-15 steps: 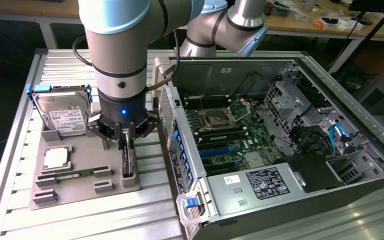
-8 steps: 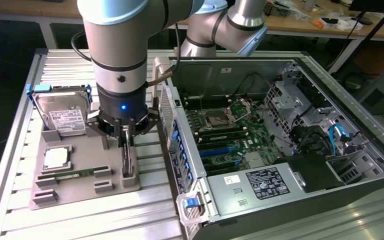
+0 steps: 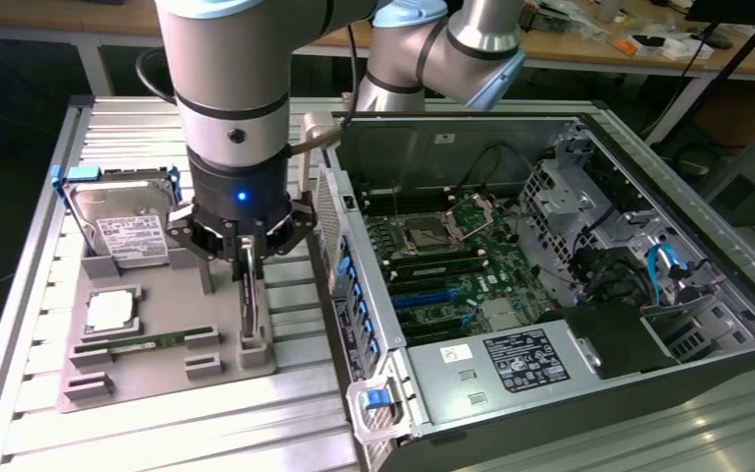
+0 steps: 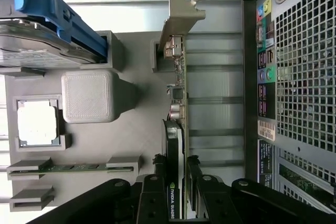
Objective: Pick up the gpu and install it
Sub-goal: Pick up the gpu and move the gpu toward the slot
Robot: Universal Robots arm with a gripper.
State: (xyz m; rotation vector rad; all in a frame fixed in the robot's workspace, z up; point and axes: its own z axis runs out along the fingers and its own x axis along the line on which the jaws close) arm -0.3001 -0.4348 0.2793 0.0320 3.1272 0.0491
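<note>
Gripper point(image 3: 249, 254) clamps the upright gpu point(image 3: 252, 310). Wrist view shows its fingers point(image 4: 193, 171) flanking the gpu; exterior view shows the open case point(image 3: 456, 138).

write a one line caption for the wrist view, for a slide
Gripper closed on the gpu, standing on edge in its grey holder beside the computer case.

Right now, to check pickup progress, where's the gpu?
The gpu stands on edge in the grey holder tray, at the exterior view's left of the computer case, directly beneath the gripper.
</note>
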